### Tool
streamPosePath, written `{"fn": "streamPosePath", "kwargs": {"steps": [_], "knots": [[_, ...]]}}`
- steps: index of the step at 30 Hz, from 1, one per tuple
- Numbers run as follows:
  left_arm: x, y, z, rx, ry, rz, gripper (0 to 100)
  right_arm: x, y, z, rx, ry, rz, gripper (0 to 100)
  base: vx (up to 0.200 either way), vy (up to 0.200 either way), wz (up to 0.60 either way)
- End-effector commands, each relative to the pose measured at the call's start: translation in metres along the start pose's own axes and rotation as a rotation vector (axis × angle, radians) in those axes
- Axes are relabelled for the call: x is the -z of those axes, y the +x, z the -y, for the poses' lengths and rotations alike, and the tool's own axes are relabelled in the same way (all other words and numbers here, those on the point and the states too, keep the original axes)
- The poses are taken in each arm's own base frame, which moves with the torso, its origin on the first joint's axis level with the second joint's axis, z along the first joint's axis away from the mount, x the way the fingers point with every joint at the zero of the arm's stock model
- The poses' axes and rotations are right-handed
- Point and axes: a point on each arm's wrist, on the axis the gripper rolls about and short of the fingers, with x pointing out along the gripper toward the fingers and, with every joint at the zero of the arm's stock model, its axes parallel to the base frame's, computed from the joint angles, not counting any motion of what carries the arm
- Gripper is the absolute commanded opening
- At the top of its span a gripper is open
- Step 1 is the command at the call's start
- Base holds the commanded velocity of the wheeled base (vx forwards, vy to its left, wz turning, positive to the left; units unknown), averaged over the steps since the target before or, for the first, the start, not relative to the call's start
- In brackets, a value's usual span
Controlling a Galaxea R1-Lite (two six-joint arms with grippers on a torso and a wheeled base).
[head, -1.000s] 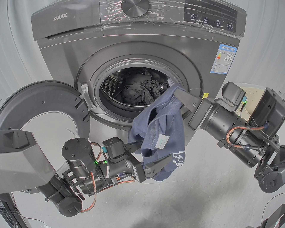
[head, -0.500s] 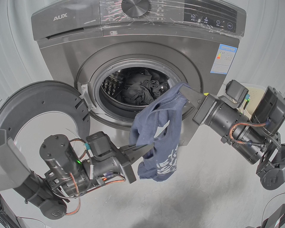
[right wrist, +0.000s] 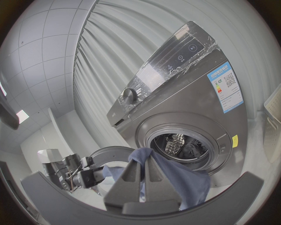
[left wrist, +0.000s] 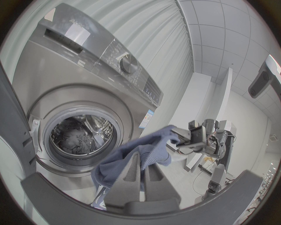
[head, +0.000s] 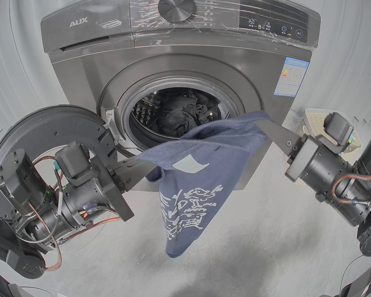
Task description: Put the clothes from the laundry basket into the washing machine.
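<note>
The left hand (head: 148, 166) grips one corner of the blue shirt (head: 205, 154), and the right hand (head: 261, 123) grips the other corner. The shirt hangs stretched between them, just in front of the open washing machine (head: 116, 73), where dark clothes (head: 177, 112) lie in the drum. The laundry basket (head: 313, 118) stands at the right.

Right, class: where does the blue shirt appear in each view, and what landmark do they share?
Head view: blue shirt at centre, stretched between left gripper and right gripper.
Left wrist view: shirt pinched in the left gripper.
Right wrist view: shirt in the right gripper.
Shared landmark: control dial.
</note>
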Motion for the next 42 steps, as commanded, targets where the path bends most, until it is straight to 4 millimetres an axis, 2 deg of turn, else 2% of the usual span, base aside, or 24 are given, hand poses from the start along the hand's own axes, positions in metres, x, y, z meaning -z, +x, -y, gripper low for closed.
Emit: {"fn": "streamPosePath", "kwargs": {"steps": [1,6,10,14,17,20,23,37,38,42], "knots": [[-0.014,-0.005,0.005,0.008,0.014,0.046,0,-0.001,-0.024,-0.009,-0.055,0.011,-0.021,0,0.000,0.000,0.00],[-0.003,-0.002,0.002,-0.001,0.003,0.002,0,0.006,-0.027,-0.009,-0.061,0.015,-0.054,0,0.000,0.000,0.00],[-0.006,0.001,0.000,-0.005,0.010,0.017,0,0.012,-0.025,-0.008,-0.059,0.013,-0.075,0,0.000,0.000,0.00],[-0.008,0.000,0.000,-0.007,0.016,0.020,0,0.006,-0.018,-0.010,-0.057,0.018,-0.040,0,0.000,0.000,0.00],[0.000,-0.003,-0.007,-0.046,0.008,-0.026,0,0.003,-0.014,-0.005,-0.034,0.010,-0.025,0,0.000,0.000,0.00],[0.012,-0.006,-0.006,-0.044,-0.005,-0.076,0,0.001,-0.011,-0.003,-0.024,0.006,-0.018,0,0.000,0.000,0.00],[0.016,-0.005,-0.005,-0.031,-0.007,-0.091,0,0.002,-0.012,-0.003,-0.023,0.007,-0.021,0,0.000,0.000,0.00],[-0.006,0.007,-0.004,-0.018,0.019,0.002,0,0.004,-0.013,-0.001,-0.018,0.003,-0.029,0,0.000,0.000,0.00],[-0.007,0.007,-0.005,-0.021,0.021,0.006,0,0.003,-0.013,-0.001,-0.018,0.003,-0.028,100,0.000,0.000,0.00],[-0.010,0.008,-0.005,-0.020,0.024,0.016,0,0.005,-0.014,-0.001,-0.018,0.004,-0.037,100,0.000,0.000,0.00]]}}
